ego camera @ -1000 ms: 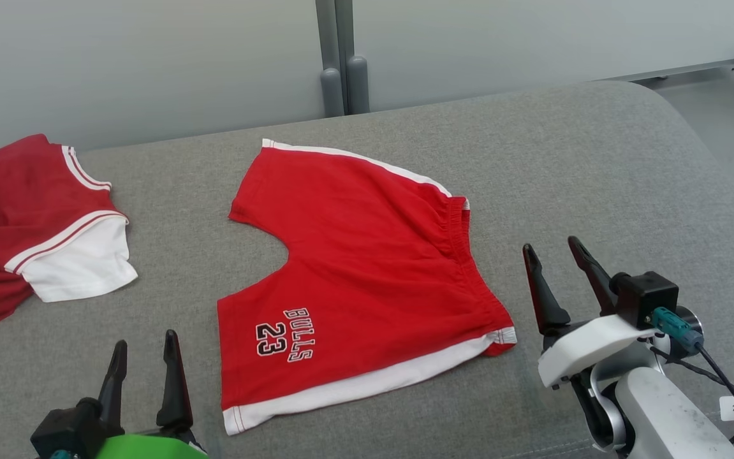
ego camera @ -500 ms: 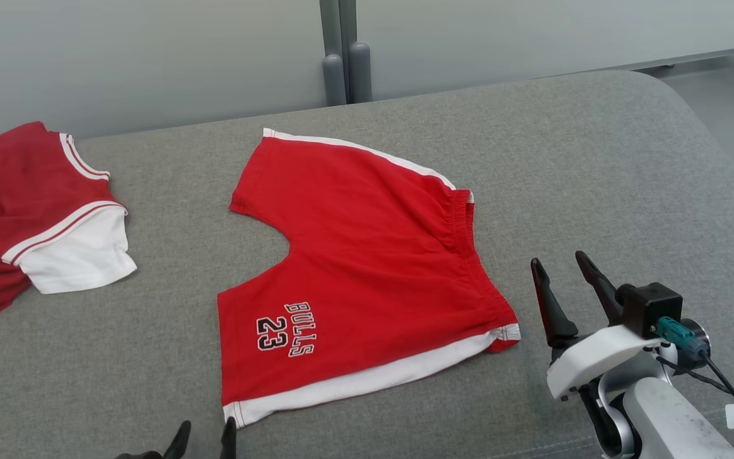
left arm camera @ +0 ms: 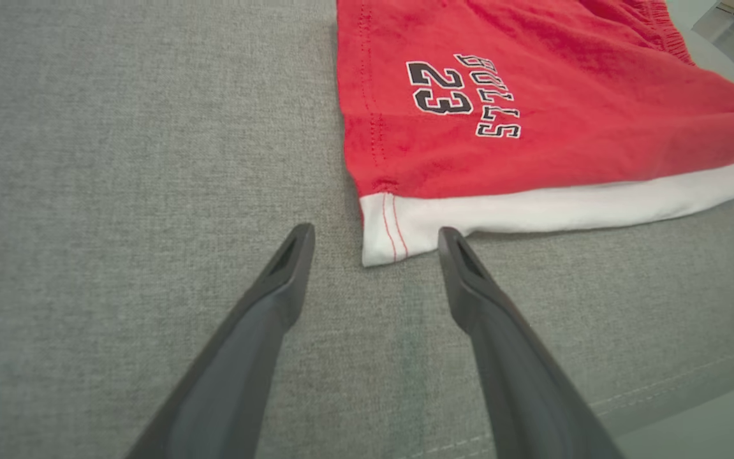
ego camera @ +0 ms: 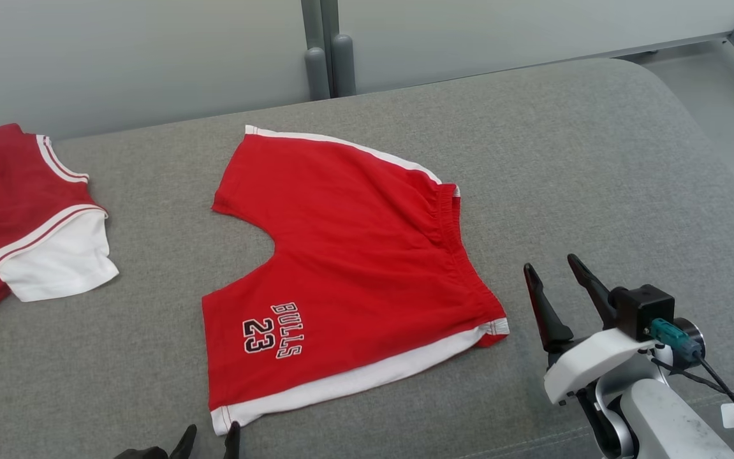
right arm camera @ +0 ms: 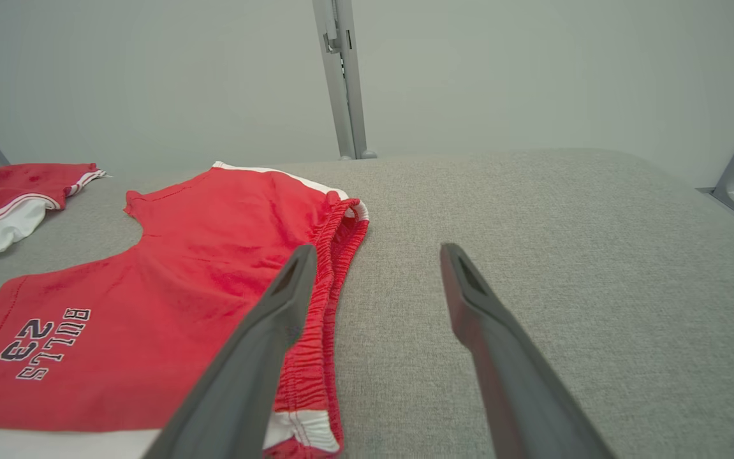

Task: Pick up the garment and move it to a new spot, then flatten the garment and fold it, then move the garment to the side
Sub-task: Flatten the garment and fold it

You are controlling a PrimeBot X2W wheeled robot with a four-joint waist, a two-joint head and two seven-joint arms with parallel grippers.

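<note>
Red shorts (ego camera: 354,268) with white side stripes and "BULLS 23" printed on one leg lie spread flat on a grey cushion (ego camera: 596,159). The left tool (ego camera: 212,428) sits low at the cushion's near edge, its two dark fingers spread wide and holding nothing. In the left wrist view the white-hemmed corner of the printed leg lies just ahead of this tool (left arm camera: 374,231), between the two fingertips. The tip on that view's right is at the edge of the hem, and I cannot tell whether it touches the cloth.

The right tool (ego camera: 549,262) is just beside the shorts on the waistband side, over bare cushion, fingers wide apart and empty. In the right wrist view the gathered waistband (right arm camera: 335,274) runs along the finger on that view's left, partly hidden behind it.

A second garment (ego camera: 16,204), darker red with white trim, lies far to the left of the left tool, well apart from the shorts.
</note>
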